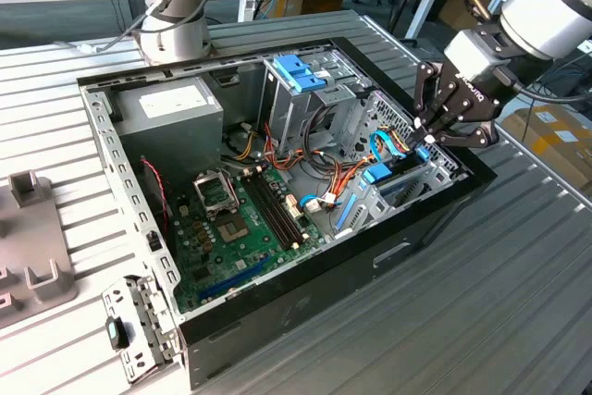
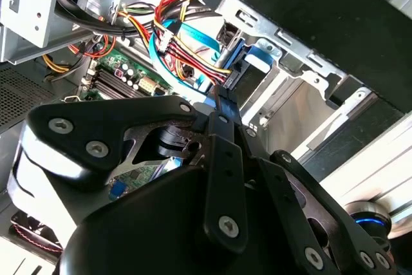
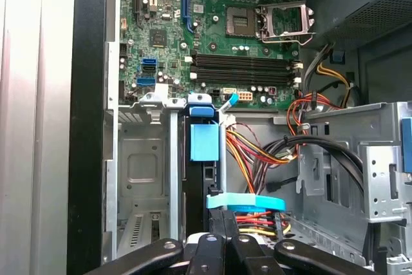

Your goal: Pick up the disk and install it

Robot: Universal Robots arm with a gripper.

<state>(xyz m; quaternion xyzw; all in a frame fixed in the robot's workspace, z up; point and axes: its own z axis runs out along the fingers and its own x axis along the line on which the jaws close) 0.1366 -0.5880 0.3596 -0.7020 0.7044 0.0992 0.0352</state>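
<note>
— Reaching in from the exterior view's far right, the arm slopes down toward the open computer case (image 1: 407, 247), which lies on its side on the slatted table (image 1: 518, 321). The wrist is tilted, so the gripper (image 1: 427, 131) points down and leftward into the right end of the case.

— How does the pincer stand?

— Narrow. The fingers (image 2: 225, 127) are drawn close together, and their tips sit just at the end of the disk (image 1: 398, 182). They do not pinch it.

— And where is the disk?

— In the metal bay (image 3: 145, 172) at the case's right end, beside the motherboard (image 1: 240, 219). In the first wrist view the disk (image 3: 206, 152) stands on edge inside that bay, with an open slot next to it.

— Which way does it run?

— Its long axis goes from the gripper straight toward the motherboard. The blue tab end (image 3: 201, 109) points at the board, far from the fingers, and the other end lies under the fingertips.

— Anything close by?

— A bundle of red, yellow and black wires (image 3: 257, 152) passes just beside the disk, and a pale blue flat cable (image 3: 248, 201) curves right by the fingertips. The tall drive cage with its blue handle (image 1: 301, 71) stands farther left, well apart from the gripper.
</note>
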